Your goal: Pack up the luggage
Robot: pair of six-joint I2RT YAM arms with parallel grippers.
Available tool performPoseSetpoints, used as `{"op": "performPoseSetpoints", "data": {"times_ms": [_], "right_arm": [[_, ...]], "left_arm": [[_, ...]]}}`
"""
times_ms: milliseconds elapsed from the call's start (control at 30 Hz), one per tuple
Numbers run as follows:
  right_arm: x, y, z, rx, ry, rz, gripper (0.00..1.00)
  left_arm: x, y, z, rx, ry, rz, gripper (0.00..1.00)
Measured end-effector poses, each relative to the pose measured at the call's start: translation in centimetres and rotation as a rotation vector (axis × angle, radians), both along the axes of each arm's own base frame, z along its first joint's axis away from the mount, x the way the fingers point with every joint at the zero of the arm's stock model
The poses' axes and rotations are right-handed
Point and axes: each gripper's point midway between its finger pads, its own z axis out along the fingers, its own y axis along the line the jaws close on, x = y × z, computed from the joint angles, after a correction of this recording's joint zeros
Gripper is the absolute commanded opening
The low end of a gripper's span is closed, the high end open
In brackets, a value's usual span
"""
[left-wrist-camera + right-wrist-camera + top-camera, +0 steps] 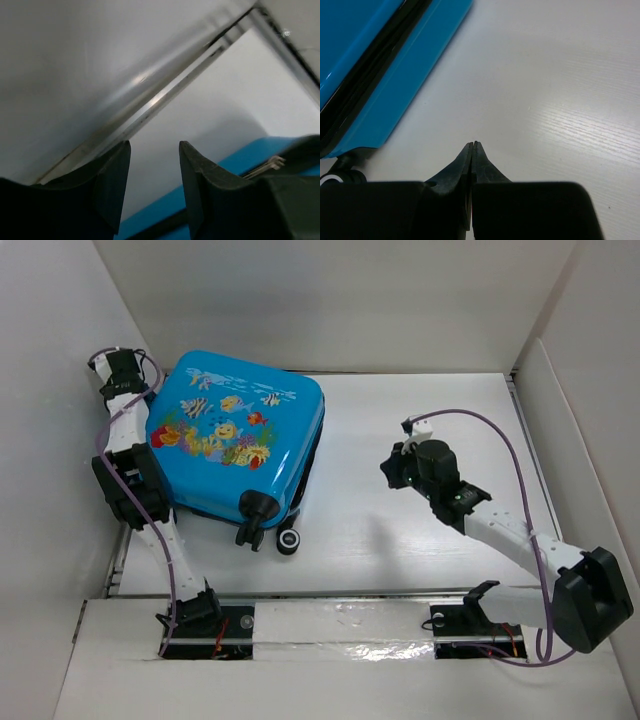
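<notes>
Right gripper (473,145) pinched shut, left gripper (153,148) parted — beside closed luggage (235,430)

Bright blue fish-print hard-shell suitcase (235,435): closed, flat at bench (400,530) left rear, black wheels (288,541) nearward.

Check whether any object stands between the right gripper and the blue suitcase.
Nothing visible does. Only bare white table lies between the shut right gripper and the small bright blue hard-shell suitcase with fish print, lying closed to its left.
</notes>
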Motion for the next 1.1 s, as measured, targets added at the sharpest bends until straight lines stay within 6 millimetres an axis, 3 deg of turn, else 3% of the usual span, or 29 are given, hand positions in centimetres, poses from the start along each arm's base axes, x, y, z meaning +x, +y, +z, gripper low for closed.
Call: {"op": "performPoseSetpoints", "data": {"times_ms": [133,267,400,500,700,800,967,1100], "right_arm": [[0.2,-0.2,0.2,-0.006,-0.008,-0.020,0.01],[0.4,-0.8,0.8,-0.007,-0.027,-0.050,0.01],[0.8,-1.9,1.7,0.003,-0.049,-0.087,0.02],[1.3,-3.3,2.0,0.010,-0.054,-0.129,0.06],[2.0,-5.2,1.9,0.021,-0.040,-0.189,0.40],[2.1,-5.1,1.6,0.022,-0.031,-0.184,0.41],[2.4,-3.9,-1.7,-0.019,0.059,-0.142,0.37],[2.6,-3.6,-5.1,-0.105,0.168,-0.148,0.36]], "left_arm": [[-0.9,-0.3,-4.5,-0.072,0.086,-0.022,0.41],[-1.3,-1.5,-6.7,-0.164,0.065,-0.055,0.39],[-2.6,-3.6,-6.2,-0.230,-0.033,-0.070,0.38],[-4.4,-6.6,-6.0,-0.294,-0.093,-0.091,0.38],[-8.8,-12.2,-6.2,-0.403,-0.186,-0.133,0.38],[-11.0,-15.0,-5.7,-0.450,-0.239,-0.170,0.39],[-13.4,-18.0,-3.8,-0.475,-0.339,-0.220,0.39],[-14.4,-18.8,-2.9,-0.477,-0.421,-0.214,0.39]]}}
